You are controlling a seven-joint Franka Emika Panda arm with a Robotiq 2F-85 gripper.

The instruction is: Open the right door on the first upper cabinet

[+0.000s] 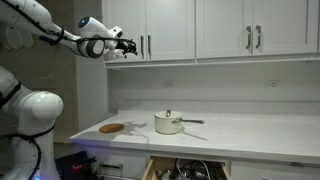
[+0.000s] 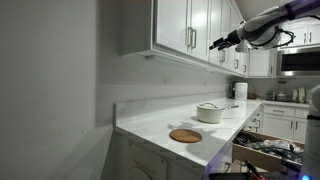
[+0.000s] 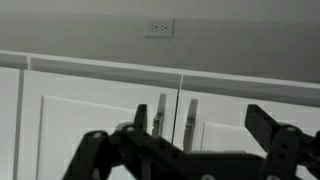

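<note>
The first upper cabinet (image 1: 150, 30) is white, with paired silver bar handles at its centre seam. Its right door (image 1: 172, 28) is closed, and its handle (image 1: 150, 45) is low by the seam. The door also shows in an exterior view (image 2: 203, 25). My gripper (image 1: 127, 46) is open and empty, held level with the handles just in front of the left door, touching nothing. It also shows in an exterior view (image 2: 215, 43). The wrist view is upside down: both handles sit between my open fingers (image 3: 200, 122), and the right door (image 3: 100, 120) appears on the left there.
A wider white two-door cabinet (image 1: 255, 28) hangs beside the first one. On the white counter (image 1: 250, 128) stand a lidded pot (image 1: 168, 123) and a round wooden board (image 1: 112, 128). A drawer (image 1: 190, 168) below stands open. A wall outlet (image 3: 159, 27) is on the backsplash.
</note>
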